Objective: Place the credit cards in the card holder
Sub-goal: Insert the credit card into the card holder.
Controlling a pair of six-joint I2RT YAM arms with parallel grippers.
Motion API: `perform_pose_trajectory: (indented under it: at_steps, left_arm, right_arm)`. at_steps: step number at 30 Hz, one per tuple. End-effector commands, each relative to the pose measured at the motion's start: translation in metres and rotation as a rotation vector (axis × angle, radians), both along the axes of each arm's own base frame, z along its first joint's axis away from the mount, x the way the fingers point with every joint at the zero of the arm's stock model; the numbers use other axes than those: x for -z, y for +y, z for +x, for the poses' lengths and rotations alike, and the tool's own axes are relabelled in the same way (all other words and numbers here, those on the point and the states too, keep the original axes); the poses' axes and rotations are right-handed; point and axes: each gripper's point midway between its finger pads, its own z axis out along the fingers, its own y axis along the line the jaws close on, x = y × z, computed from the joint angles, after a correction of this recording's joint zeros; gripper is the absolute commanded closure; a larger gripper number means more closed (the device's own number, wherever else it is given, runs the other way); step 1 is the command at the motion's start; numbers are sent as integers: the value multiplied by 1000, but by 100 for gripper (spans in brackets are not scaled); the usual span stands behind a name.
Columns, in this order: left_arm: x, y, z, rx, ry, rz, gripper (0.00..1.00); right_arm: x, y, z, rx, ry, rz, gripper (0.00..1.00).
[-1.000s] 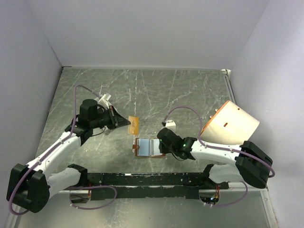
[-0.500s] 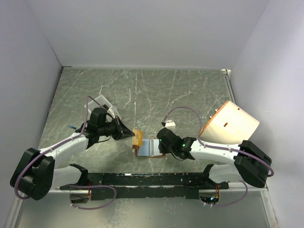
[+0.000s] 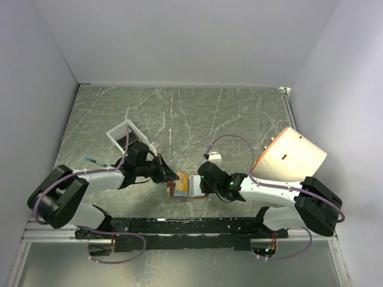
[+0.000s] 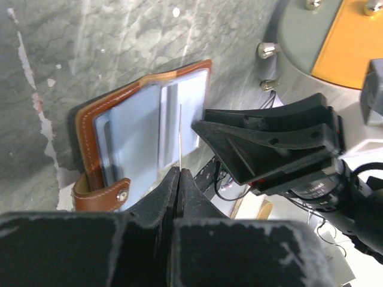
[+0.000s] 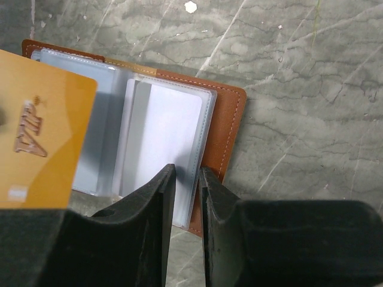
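The brown leather card holder point(image 3: 194, 186) lies open on the table, pale blue-grey sleeves up. My left gripper point(image 3: 173, 176) is shut on a gold credit card point(image 3: 183, 179) and holds it over the holder's left half. In the left wrist view the card point(image 4: 179, 134) shows edge-on above the open holder point(image 4: 134, 128), pinched between my closed fingertips point(image 4: 179, 171). My right gripper point(image 3: 202, 181) is at the holder's right edge. In the right wrist view its fingers point(image 5: 187, 173) are closed to a narrow gap on the clear sleeve edge point(image 5: 206, 128), and the gold card point(image 5: 42, 137) is at the left.
A white tray point(image 3: 124, 134) stands behind the left arm. A large cream cylinder with an orange rim point(image 3: 292, 156) lies on its side at the right. A small white piece point(image 3: 215, 157) sits behind the right gripper. Grey walls enclose the table.
My left arm has swung right and toward the near edge, carrying the gold card from beside the tray to over the open holder. The right gripper has stayed on the holder.
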Motion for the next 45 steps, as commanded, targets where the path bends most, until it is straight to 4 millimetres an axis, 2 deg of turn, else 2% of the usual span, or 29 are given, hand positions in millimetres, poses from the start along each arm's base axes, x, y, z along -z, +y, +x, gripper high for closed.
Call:
perform_pose_trajectory:
  at_steps: [1,15,21,29,34,45]
  left_arm:
    - [2,-11,3,30,-50,-34,93]
    - [34,-18,-6,79,-4,-27,93]
    - [47,-14,-8,79,-5,42,93]
    - [53,-12,-6,68,-11,69,93]
    - [50,-16,-3,59,-28,50,93]
    - [56,-21,-1,52,-36,60,93]
  right_arm:
    - [-2,-1,1,11,-14,10,77]
    - [-3,1,1,8,-16,19,78]
    - [-2,2,1,7,-12,22,78]
    - [-3,2,1,9,-13,27,78]
    - [-3,1,-1,10,-10,35,78]
    - [-4,0,-3,9,-6,36,80]
